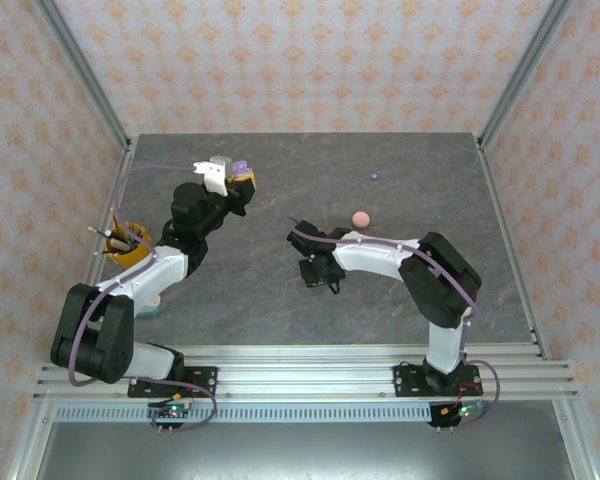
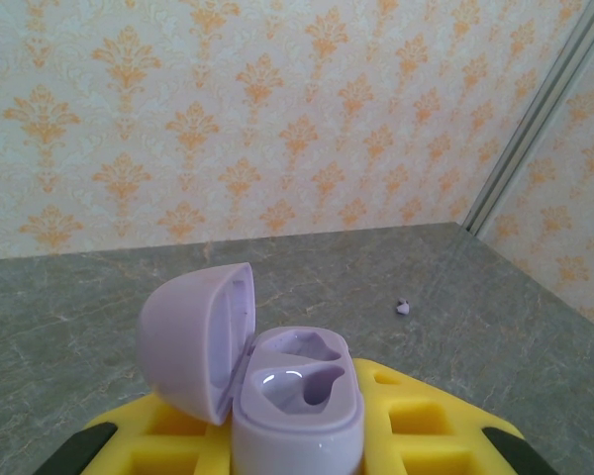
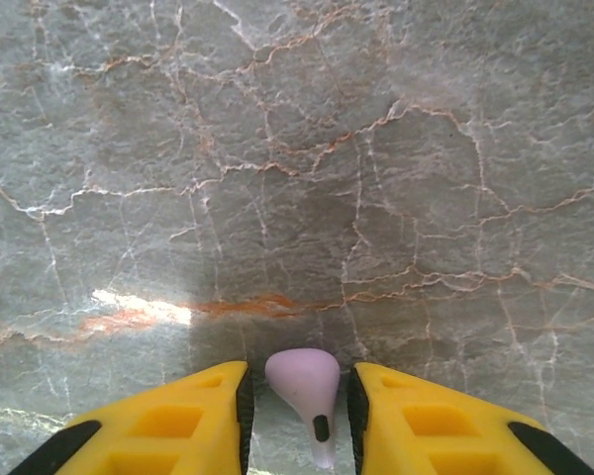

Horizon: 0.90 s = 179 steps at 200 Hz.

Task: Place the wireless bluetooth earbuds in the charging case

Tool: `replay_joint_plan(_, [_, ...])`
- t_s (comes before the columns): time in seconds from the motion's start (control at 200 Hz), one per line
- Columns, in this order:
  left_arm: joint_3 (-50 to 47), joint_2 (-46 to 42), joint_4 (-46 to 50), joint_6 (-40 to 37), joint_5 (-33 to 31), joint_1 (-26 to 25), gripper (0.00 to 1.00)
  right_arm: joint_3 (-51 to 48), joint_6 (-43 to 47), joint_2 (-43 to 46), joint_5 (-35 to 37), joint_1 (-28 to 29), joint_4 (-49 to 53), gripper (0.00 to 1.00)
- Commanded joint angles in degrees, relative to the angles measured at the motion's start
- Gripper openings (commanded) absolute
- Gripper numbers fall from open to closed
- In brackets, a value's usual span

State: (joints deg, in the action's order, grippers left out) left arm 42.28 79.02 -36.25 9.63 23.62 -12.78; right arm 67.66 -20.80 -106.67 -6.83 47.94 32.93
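My left gripper is shut on a pale purple charging case and holds it upright above the table's far left. The lid stands open to the left and both wells look empty. In the top view the case sits at the left gripper. My right gripper is open and low over the middle of the table. A pale purple stemmed earbud lies between its yellow fingers, with a gap on each side. Another tiny purple earbud lies at the far middle.
A round pink case rests shut on the grey marble table, just beyond the right arm. A yellow object with dark sticks stands at the left edge beside the left arm. Patterned walls and metal posts enclose the table.
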Motion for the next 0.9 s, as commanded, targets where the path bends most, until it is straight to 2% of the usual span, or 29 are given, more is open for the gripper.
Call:
replay_joint_plan(0.0, [1.5, -0.2, -1.5, 0.3, -0.1, -0.4, 0.00, 1.9, 0.1, -1.8, 2.7, 0.0, 2.0, 0.33])
replay_joint_plan(0.741, [1.9, -0.1, -1.5, 0.3, 0.1, -0.5, 0.00, 2.7, 0.5, -2.8, 1.6, -2.2, 2.6, 0.29])
replay_joint_plan(0.891, [2.0, -0.2, -1.5, 0.3, 0.1, -0.4, 0.00, 4.1, -2.4, -3.2, 0.4, -2.2, 5.8, 0.29])
